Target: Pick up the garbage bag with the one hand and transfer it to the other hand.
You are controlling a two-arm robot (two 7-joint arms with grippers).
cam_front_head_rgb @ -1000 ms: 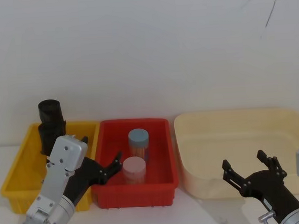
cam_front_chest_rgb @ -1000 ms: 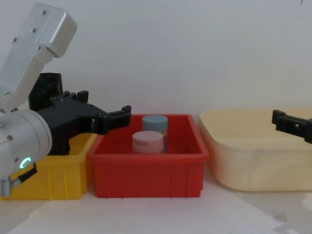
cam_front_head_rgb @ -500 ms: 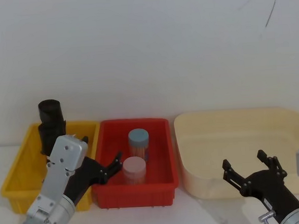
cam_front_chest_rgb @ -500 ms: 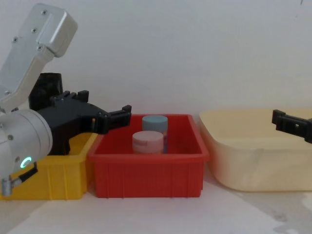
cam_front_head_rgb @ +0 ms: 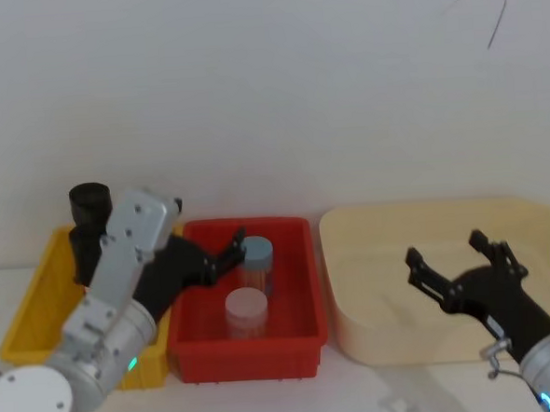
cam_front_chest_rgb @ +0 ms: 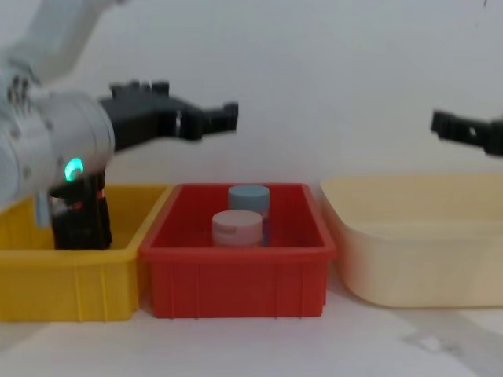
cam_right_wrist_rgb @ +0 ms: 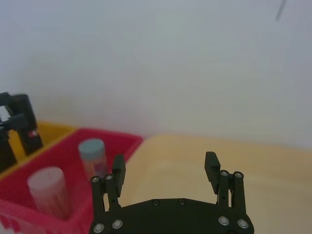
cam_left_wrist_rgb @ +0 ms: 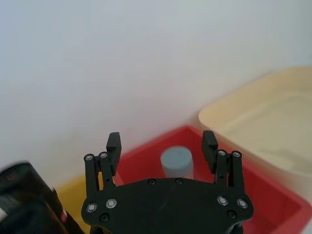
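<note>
Both hands lifted; we see left hand [cam_left_wrist_rgb: 161,140] above red bin [cam_front_head_rgb: 244,226], right hand [cam_front_head_rgb: 445,249] above cream tub [cam_front_head_rgb: 386,339].
Both gape empty; garbage bag [cam_front_head_rgb: 90,206] stands in yellow bin [cam_front_head_rgb: 25,315].

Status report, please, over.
Left gripper open, above red bin. Right gripper open, over cream tub. Garbage bag upright in yellow bin, ungrasped.

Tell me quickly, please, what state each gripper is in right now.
Left gripper: open, empty, above the red bin.
Right gripper: open, empty, above the cream tub.
</note>
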